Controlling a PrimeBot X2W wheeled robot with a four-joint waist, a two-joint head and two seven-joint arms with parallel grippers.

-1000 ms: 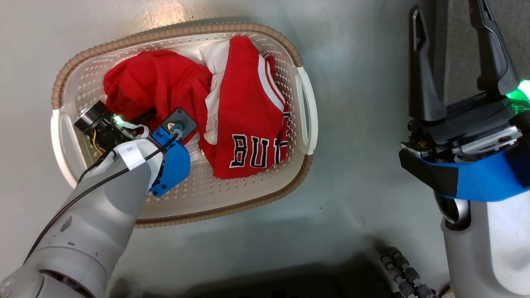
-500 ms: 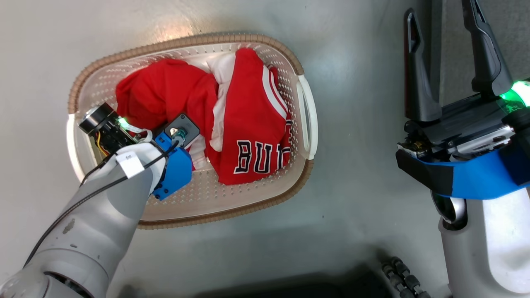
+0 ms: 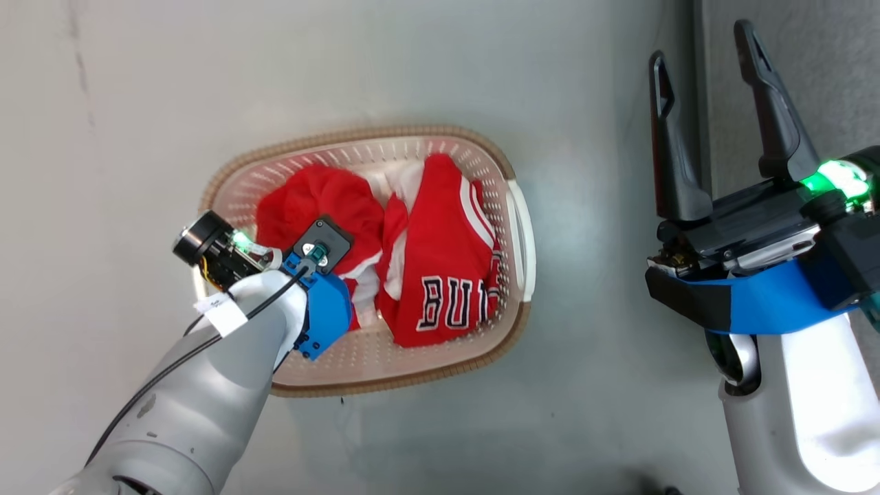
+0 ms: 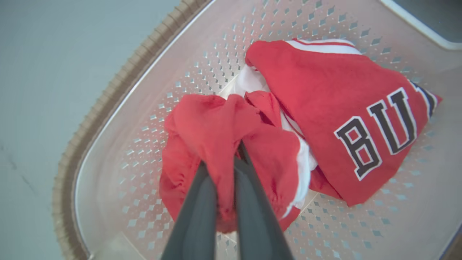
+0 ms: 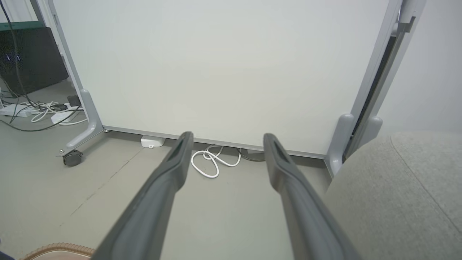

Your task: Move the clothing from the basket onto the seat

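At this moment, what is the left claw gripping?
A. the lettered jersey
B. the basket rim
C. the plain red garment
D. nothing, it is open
C: in the left wrist view the left claw is shut on a bunched fold of the plain red garment, while the jersey lies beside it in the basket.

Garment bunched, view pulled back
The left tool (image 4: pixel 221 155) has drawn the plain red garment (image 3: pixel 320 203) into a tighter, raised bunch in the basket (image 3: pixel 426 379). The head camera has backed away.
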